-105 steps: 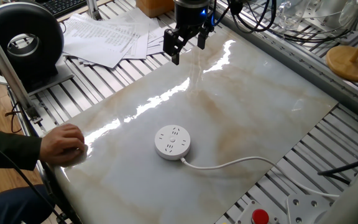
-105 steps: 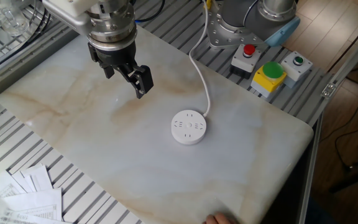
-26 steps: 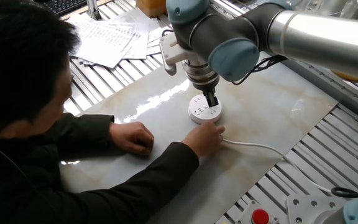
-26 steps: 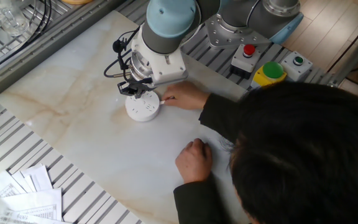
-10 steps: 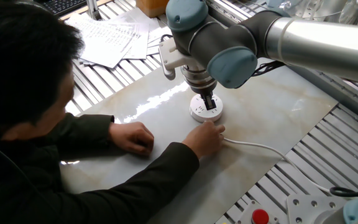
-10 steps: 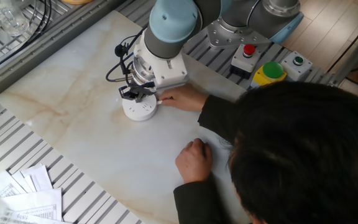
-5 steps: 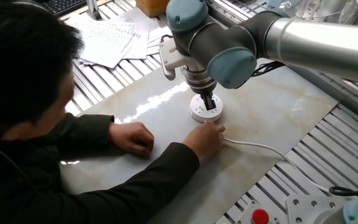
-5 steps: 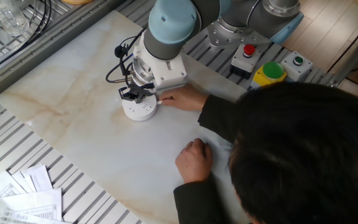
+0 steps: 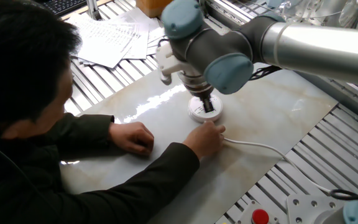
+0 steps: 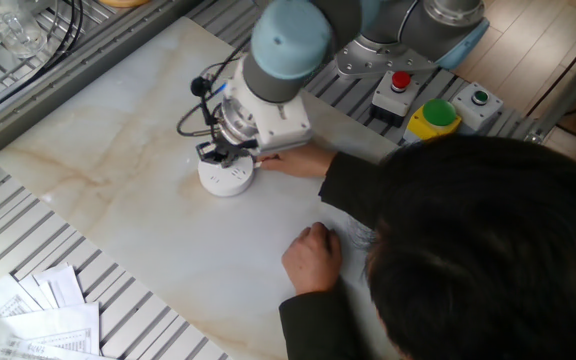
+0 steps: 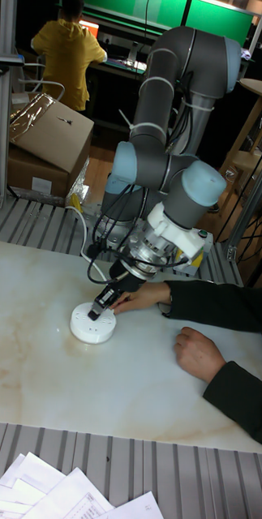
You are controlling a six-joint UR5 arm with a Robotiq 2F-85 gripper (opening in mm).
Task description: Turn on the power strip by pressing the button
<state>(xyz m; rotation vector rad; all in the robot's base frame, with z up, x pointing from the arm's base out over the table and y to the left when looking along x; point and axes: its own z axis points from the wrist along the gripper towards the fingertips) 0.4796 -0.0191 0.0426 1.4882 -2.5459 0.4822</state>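
Observation:
The power strip [image 9: 196,114] [image 10: 223,180] [image 11: 92,324] is a round white puck on the marble slab, with its thin white cord [image 9: 257,148] trailing away. My gripper [image 9: 207,106] [image 10: 215,155] [image 11: 103,306] points down onto its top face. The dark fingertips are together and touch the top near the middle. The button itself is hidden under them. A person's hand [image 9: 207,135] [image 10: 290,160] [image 11: 140,298] rests against the strip's edge on the cord side.
The person's other hand [image 9: 133,137] [image 11: 198,353] lies loosely curled on the slab, and their head fills a large part of both fixed views. A button box [image 10: 418,100] and a white plate with a red button [image 9: 260,216] sit at the slab's end. Loose papers [image 9: 104,37] [image 11: 62,495] lie beyond the slab.
My arm has come down over the strip and my gripper has closed, so the fingertips are now on its top. The person's hands have moved.

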